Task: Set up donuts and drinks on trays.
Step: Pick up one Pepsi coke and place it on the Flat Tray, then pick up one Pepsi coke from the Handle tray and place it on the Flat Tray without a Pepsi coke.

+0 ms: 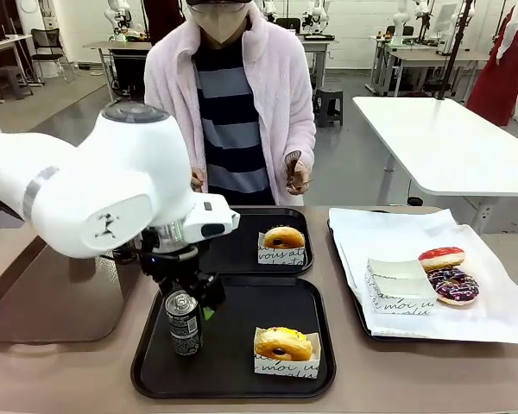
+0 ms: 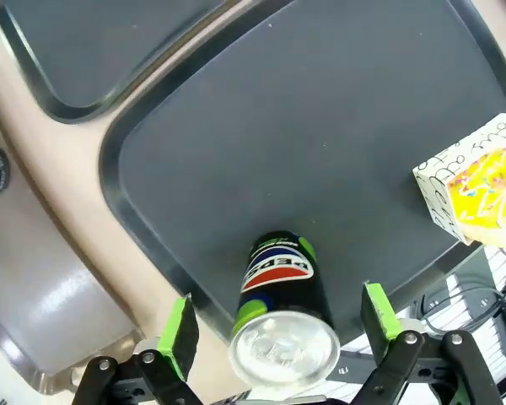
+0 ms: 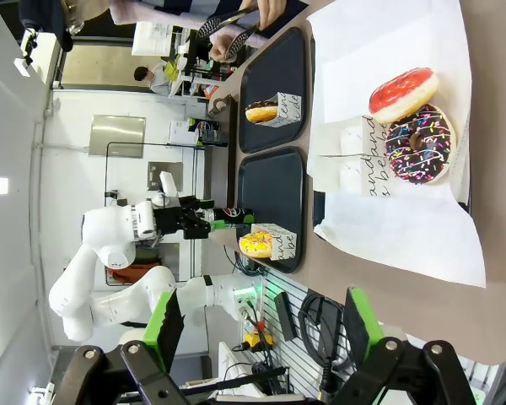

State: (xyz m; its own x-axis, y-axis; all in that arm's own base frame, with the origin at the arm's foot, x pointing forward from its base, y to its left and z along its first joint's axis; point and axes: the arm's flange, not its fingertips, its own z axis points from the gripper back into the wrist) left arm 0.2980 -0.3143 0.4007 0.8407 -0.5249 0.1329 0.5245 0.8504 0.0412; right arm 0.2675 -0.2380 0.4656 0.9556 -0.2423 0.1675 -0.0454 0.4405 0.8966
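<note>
A black Pepsi can (image 1: 183, 324) stands upright at the left of the near black tray (image 1: 242, 379). My left gripper (image 1: 188, 295) straddles the can's top, open. In the left wrist view, the green pads (image 2: 181, 325) stand clear of the can (image 2: 278, 283) on both sides. A yellow-glazed donut (image 1: 282, 343) in its white sleeve sits at this tray's front right. On the far black tray (image 1: 242, 250) lies another sleeved donut (image 1: 283, 238). My right gripper (image 3: 261, 325) hangs open and holds nothing, off the table's right end.
At the right, a paper-lined tray (image 1: 501, 319) carries a pink donut (image 1: 441, 257), a dark sprinkled donut (image 1: 453, 288) and a flat sleeve (image 1: 400, 285). A brown glossy tray (image 1: 52, 297) lies at the left. The person at the far side holds tongs (image 1: 293, 171).
</note>
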